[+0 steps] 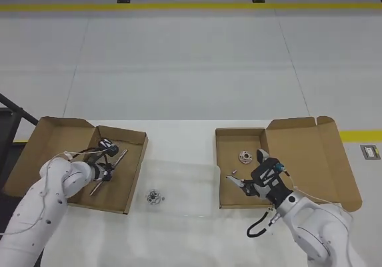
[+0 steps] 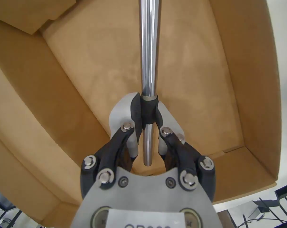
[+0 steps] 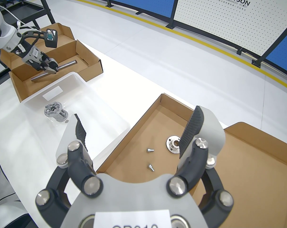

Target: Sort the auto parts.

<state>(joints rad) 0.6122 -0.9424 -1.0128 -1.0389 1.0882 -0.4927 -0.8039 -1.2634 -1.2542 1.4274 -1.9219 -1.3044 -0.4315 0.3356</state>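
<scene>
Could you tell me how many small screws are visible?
2, in the right cardboard box: one screw beside the flange, the other screw nearer the gripper, which may hide more.

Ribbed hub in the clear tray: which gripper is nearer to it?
Left. The left gripper, shut on the steel rod inside the left box, sits by the tray end holding the hub; the right gripper, jaws open, hangs over the right box at the tray's far end.

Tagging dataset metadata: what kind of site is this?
Likely a robotics lab or factory test cell: yellow floor line, pegboard partitions, and a steel rod and a flange in cardboard boxes.
</scene>
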